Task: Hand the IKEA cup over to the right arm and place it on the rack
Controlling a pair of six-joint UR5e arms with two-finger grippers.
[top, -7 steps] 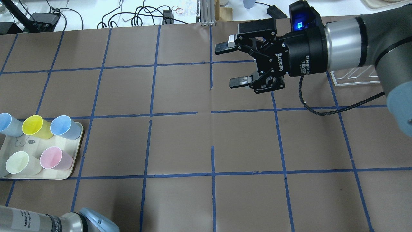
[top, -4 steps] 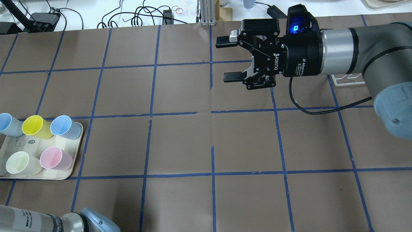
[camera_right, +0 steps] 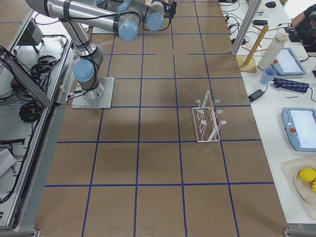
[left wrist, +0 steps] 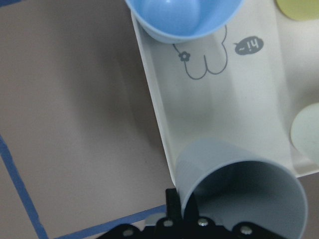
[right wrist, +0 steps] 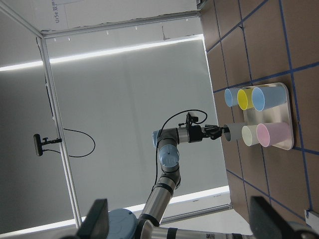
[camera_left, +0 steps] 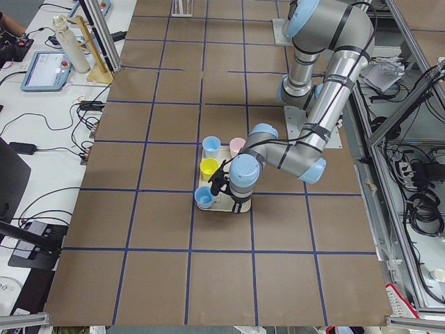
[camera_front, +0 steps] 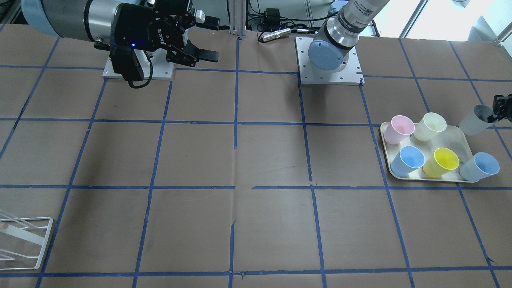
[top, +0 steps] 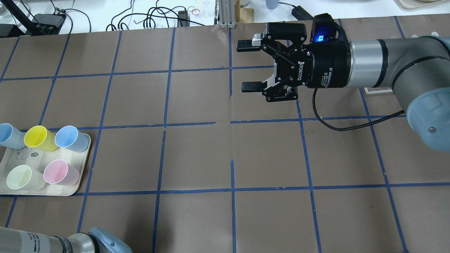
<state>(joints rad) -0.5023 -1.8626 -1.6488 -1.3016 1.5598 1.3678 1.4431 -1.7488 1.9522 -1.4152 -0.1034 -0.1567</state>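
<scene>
The IKEA cup (camera_front: 474,119) is pale grey and tilted on its side, held just off the tray's far-right end. My left gripper (camera_front: 497,113) is shut on its rim. In the left wrist view the cup (left wrist: 234,174) hangs over the tray's edge, with a finger (left wrist: 172,204) against its wall. My right gripper (top: 249,65) is open and empty, held level above the table's far middle; it also shows in the front-facing view (camera_front: 211,38). The white wire rack (camera_right: 208,121) stands on the robot's right side, at the front-facing view's bottom left (camera_front: 24,240).
A cream tray (camera_front: 450,138) holds pink (camera_front: 398,129), cream (camera_front: 430,126), yellow (camera_front: 442,162) and two light-blue cups (camera_front: 408,160). The right arm's black cable (top: 337,124) hangs below its wrist. Cables and a stand lie beyond the table's far edge.
My right gripper has turned a little, almost in place, still open. The grey edge beside the cream cup at the overhead view's left border is gone.
</scene>
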